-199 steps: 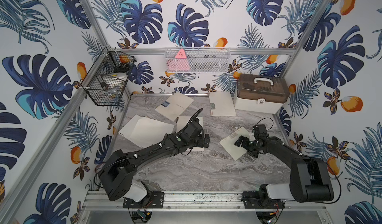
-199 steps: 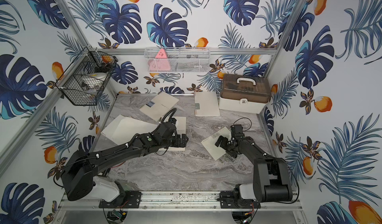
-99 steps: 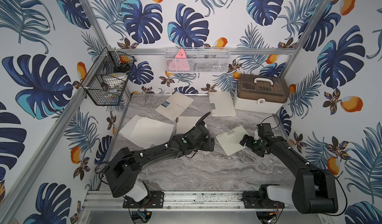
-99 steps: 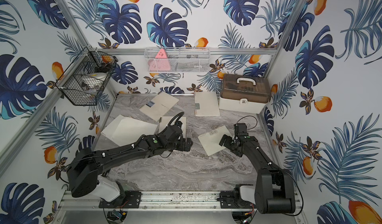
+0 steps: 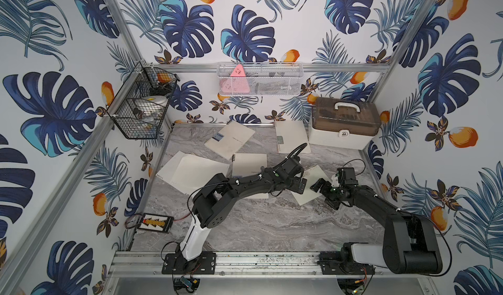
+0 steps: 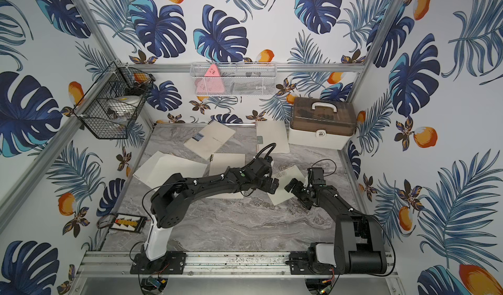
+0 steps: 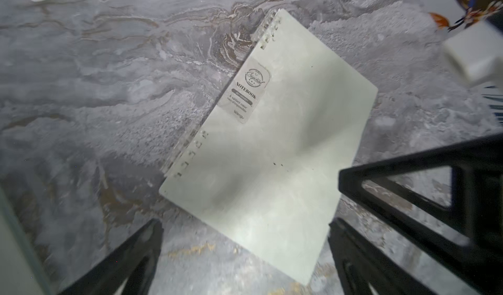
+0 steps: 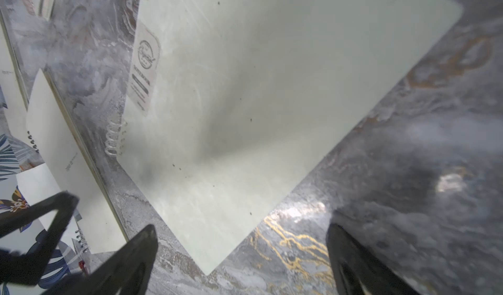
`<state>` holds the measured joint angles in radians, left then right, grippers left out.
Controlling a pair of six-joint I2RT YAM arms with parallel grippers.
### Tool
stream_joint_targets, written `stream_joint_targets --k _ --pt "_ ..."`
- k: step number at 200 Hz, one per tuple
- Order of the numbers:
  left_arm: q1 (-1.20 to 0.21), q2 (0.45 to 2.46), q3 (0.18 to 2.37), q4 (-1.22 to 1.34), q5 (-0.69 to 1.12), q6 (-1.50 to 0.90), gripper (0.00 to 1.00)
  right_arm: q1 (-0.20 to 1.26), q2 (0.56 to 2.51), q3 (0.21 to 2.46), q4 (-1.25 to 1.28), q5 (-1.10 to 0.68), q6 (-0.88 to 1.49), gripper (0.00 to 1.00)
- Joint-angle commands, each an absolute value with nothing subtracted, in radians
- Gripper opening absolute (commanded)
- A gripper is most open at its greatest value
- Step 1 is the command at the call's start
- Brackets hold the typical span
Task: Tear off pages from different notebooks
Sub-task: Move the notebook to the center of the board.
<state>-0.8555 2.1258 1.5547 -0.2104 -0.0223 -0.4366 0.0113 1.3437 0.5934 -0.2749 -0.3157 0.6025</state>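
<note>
Cream notebooks point(image 5: 231, 141) numbered four, one partly hidden under the left arm point(image 5: 245, 184); loose pages point(image 5: 196, 175), two, overlapped. Left gripper point(image 7: 245, 225) and right gripper point(image 8: 241, 229) gaped wide, empty.

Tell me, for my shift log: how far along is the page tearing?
Done: overlapping loose pages lie at the left. In hand: the left pincer and right pincer hang open over the closed grey-labelled notebook, gripping nothing. Left: probably that one, and perhaps the two CAMP notebooks and the teal-labelled notebook, all closed.
</note>
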Motion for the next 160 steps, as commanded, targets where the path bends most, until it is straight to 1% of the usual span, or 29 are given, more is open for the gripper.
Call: stream_joint_targets --k 1,31,42,46,63,93,137,145,155,160 --pt "-0.831 2.195 1.603 -0.238 0.014 -0.406 0.99 0.011 1.393 0.603 -0.218 -0.328 0.639 0.91" --pt "-0.808 2.221 1.566 -0.17 0.077 -0.445 0.99 0.011 1.467 0.624 -0.154 -0.367 0.643 0.74" --pt "-0.809 2.22 1.549 -0.146 0.11 -0.449 0.98 0.011 1.483 0.634 -0.136 -0.379 0.635 0.65" --pt "-0.81 2.216 1.54 -0.14 0.124 -0.453 0.98 0.011 1.489 0.64 -0.136 -0.375 0.63 0.63" --pt "-0.814 2.177 1.473 -0.078 0.158 -0.47 0.97 0.011 1.51 0.667 -0.144 -0.376 0.608 0.61" --pt "-0.82 2.082 1.349 -0.03 0.21 -0.496 0.94 0.009 1.528 0.703 -0.156 -0.397 0.591 0.61" --pt "-0.861 1.912 1.158 0.055 0.252 -0.552 0.94 0.009 1.522 0.715 -0.173 -0.42 0.566 0.59" --pt "-0.861 1.887 1.132 0.061 0.258 -0.563 0.94 0.009 1.521 0.716 -0.167 -0.428 0.565 0.55" --pt "-0.861 1.858 1.106 0.069 0.268 -0.57 0.94 0.009 1.528 0.716 -0.155 -0.442 0.57 0.53" --pt "-0.861 1.848 1.099 0.062 0.269 -0.572 0.95 0.009 1.533 0.718 -0.151 -0.452 0.57 0.5"
